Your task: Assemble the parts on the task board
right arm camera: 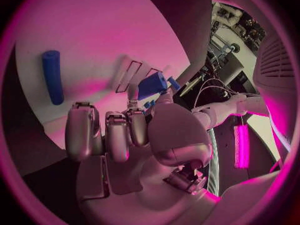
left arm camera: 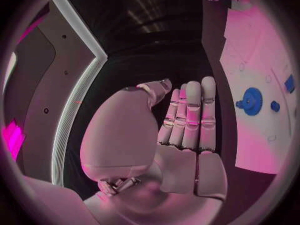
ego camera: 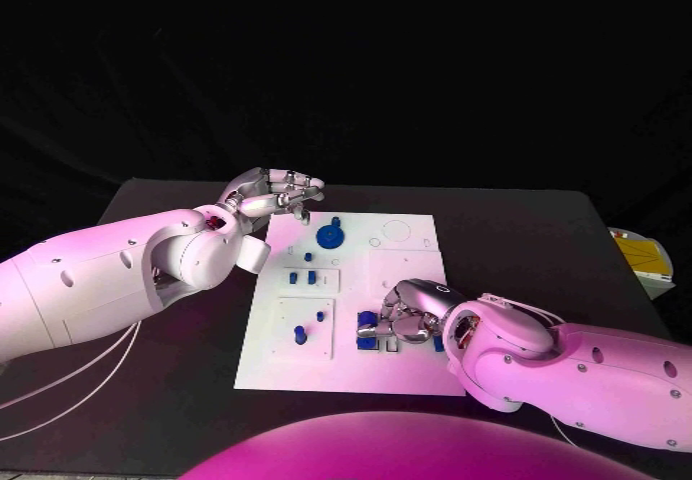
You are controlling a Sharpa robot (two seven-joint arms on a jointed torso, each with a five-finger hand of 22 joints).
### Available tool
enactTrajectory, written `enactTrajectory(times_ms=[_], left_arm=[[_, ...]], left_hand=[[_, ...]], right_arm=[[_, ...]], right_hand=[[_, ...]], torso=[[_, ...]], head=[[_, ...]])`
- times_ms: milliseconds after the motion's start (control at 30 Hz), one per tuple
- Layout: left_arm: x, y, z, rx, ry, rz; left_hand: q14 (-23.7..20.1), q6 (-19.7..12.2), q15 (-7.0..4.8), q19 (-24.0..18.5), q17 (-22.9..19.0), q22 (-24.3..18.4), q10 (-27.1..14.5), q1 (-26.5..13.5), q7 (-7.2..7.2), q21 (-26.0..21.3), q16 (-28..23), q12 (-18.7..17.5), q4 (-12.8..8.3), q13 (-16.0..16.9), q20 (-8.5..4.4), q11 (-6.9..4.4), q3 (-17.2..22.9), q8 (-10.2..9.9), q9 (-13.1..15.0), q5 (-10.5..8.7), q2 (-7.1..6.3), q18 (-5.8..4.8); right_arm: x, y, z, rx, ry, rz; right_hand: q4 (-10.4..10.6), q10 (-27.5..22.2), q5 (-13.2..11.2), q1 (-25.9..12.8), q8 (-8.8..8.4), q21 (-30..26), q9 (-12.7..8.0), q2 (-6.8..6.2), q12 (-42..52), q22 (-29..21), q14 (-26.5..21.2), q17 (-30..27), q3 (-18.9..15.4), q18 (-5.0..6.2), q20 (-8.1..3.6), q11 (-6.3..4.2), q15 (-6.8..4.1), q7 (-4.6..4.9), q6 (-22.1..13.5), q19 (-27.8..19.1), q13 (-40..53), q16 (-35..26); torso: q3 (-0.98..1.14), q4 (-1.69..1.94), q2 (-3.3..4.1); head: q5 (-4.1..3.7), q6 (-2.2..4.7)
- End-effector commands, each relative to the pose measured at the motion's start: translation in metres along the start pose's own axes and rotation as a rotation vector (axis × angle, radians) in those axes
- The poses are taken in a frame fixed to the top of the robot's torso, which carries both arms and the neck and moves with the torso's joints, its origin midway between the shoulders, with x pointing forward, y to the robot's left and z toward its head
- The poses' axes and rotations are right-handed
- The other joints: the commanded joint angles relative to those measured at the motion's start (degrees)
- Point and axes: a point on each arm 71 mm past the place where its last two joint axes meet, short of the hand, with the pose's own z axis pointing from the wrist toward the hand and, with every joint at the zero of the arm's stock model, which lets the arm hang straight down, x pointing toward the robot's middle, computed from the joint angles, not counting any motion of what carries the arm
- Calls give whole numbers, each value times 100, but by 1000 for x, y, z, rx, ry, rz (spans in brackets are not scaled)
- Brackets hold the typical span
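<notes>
We are seeing the robot's right silver hand (ego camera: 410, 312) bending down over the near right part of the flat white task board (ego camera: 411, 270), and its knuckles are hiding whatever sits right beneath them in the head view. Small blue block parts (ego camera: 368, 331) are lying just beside those fingers, but from above we cannot tell whether any is being touched. The right wrist view is giving us more: a small blue rectangular block (right arm camera: 152, 85) is sitting at the tips of the thumb and a finger, apparently pinched, while the other fingers (right arm camera: 84, 130) are curling inward. A blue cylindrical peg (right arm camera: 52, 76) is lying flat on the board, apart from that hand. The left silver hand (ego camera: 271, 196) is hovering off the board's far left corner; its wrist view is showing the fingers (left arm camera: 192, 115) straight and close together, holding nothing, with a round blue gear-like disc (left arm camera: 252, 101) lying well apart on the board.
</notes>
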Motion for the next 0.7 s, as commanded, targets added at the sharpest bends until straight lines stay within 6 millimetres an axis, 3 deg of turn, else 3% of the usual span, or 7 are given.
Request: enactTrajectory(times_ms=[33,300,433,567,700], left_arm=[[3,-1,0,2,22,-12],[3,-1,0,0,22,-12],[2,-1,0,-1,21,-11],[1,-1,-1,-1,18,-11],[0,-1,-1,-2,17,-10]], left_hand=[[-30,-44,5,22,-9,-8,-34,-14,-7,-31,-25,23,27,6,28,5,-7,24,-8,-8,6,81],[-30,-44,5,22,-9,-8,-34,-14,-7,-31,-25,23,27,6,28,5,-7,24,-8,-8,6,81],[-30,-48,6,24,-9,-8,-39,-16,-5,-31,-25,26,31,6,28,7,-8,26,-9,-8,7,81],[-30,-48,6,24,-9,-8,-39,-16,-5,-31,-25,26,31,6,28,7,-8,26,-9,-8,7,81],[-30,-48,6,24,-9,-8,-39,-16,-5,-31,-25,26,31,6,28,7,-8,26,-9,-8,7,81]], right_arm=[[1,0,1,-1,10,-28],[0,2,0,-11,-12,-23],[-2,3,-3,-28,-37,-19],[-5,4,-8,-60,-65,-8],[-7,6,-12,-86,-74,-3]], right_hand=[[1,-1,-39,-90,8,-23,10,-14,-14,717,509,983,-47,-74,-44,-20,-41,3,-46,53,559,0],[7,-19,-54,-336,13,-39,22,-174,-48,722,513,1008,35,-73,-40,-11,-34,14,-93,52,543,6],[1,-7,-46,-407,24,-7,29,-152,-30,742,516,1028,95,-81,-40,-13,-34,12,-91,66,561,11],[-21,56,224,40,63,78,40,-14,65,799,530,1090,210,-98,-45,-29,-44,-7,-56,108,645,30],[-28,102,331,307,84,128,43,8,140,833,541,1148,178,-108,-54,-41,-55,-22,-35,130,710,47]], torso=[[-4,2,-1],[-3,1,0],[0,5,4],[1,1,3],[0,-6,1]], head=[[2,1],[3,1],[-3,1],[1,1],[0,1]])
